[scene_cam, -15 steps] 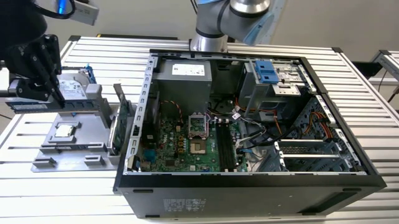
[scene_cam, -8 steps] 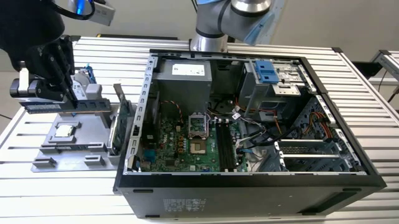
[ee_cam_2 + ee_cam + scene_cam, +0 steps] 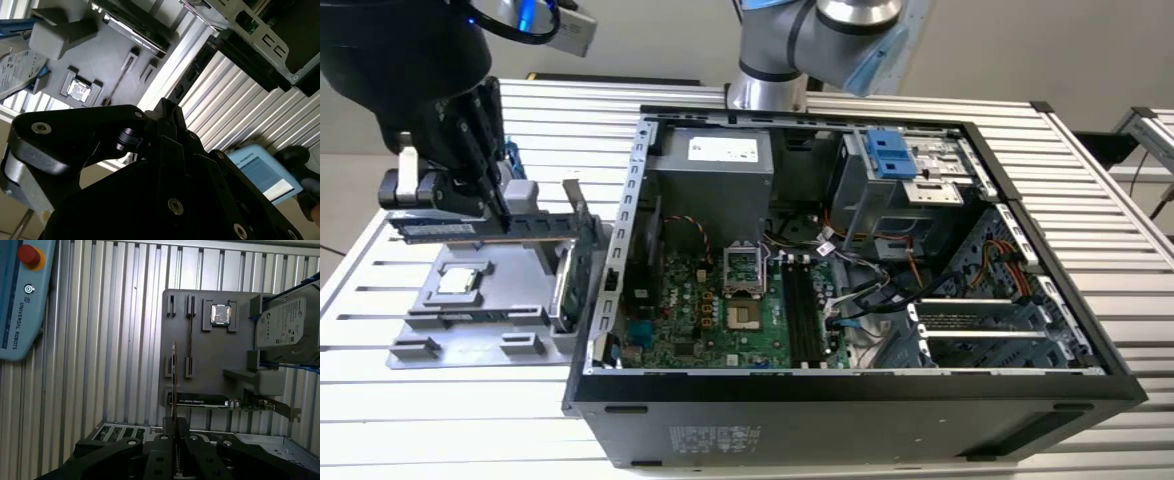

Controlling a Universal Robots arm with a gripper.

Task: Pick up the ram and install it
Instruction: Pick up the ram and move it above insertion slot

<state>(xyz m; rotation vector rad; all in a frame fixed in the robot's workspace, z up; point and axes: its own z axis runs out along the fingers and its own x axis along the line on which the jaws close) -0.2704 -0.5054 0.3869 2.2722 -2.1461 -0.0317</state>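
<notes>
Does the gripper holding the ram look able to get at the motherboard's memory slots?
Probably yes: the gripper has the ram, the case lies open side up and the memory slots look uncovered, though loose cables lie close beside.

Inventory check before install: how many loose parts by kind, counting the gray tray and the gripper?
ram sticks: 2, the ram in the gripper and a second stick standing in the tray
CPU: 1
hard drive: 1
expansion card: 1
Total: 5
</notes>
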